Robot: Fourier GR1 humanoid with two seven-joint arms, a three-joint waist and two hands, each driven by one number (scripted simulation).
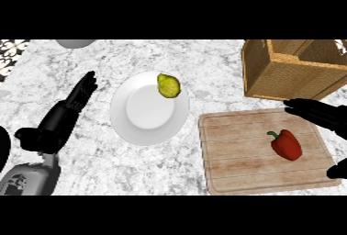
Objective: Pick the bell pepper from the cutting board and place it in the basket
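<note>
A red bell pepper (pixel 287 145) with a green stem lies on the right half of the wooden cutting board (pixel 237 160). Behind the board, at the upper right, stands the woven basket (pixel 284 75). My right hand (pixel 320 114) comes in from the right edge, just above and right of the pepper, fingers straight and pointing left over the board's far edge; its thumb shows lower at the right edge. It holds nothing. At the left my left hand (pixel 64 114) rests open on the counter, fingers pointing up.
A white plate (pixel 146 119) sits left of the board with a yellow-green fruit (pixel 168 85) on its far rim. A grey bowl's edge (pixel 75 43) shows at the top left. The counter is speckled marble.
</note>
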